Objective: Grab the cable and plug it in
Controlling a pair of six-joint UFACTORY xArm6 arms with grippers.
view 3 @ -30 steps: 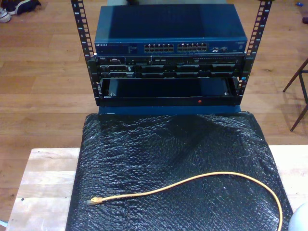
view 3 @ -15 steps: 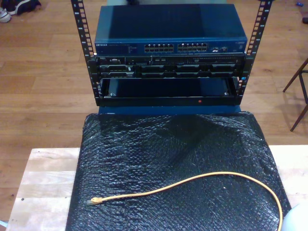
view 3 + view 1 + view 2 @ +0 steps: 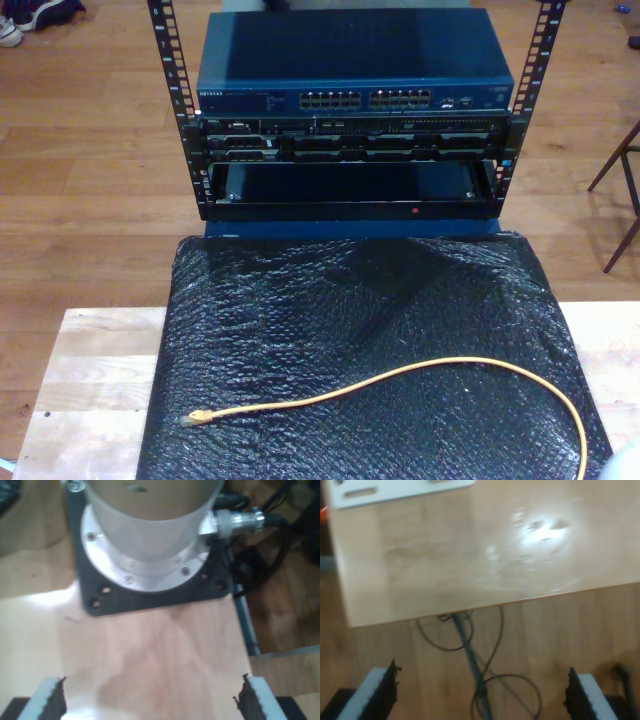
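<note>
The yellow-orange cable lies in a wide arc on the black bubble-wrap mat. Its clear plug points toward the exterior view's left. Beyond the mat, a blue network switch with rows of ports sits in a rack. My first gripper is open above bare wooden tabletop, with nothing between its fingers. My second gripper is open too, hanging past the table edge over the floor. Neither holds the cable.
A white arm base on a black plate is bolted to the tabletop ahead of my first gripper. Thin dark wires trail on the floor. A white arm part shows at the exterior view's lower right corner. Chair legs stand at the exterior view's right.
The white arm part at the exterior view's lower right corner has shifted and now shows less. The cable has not moved.
</note>
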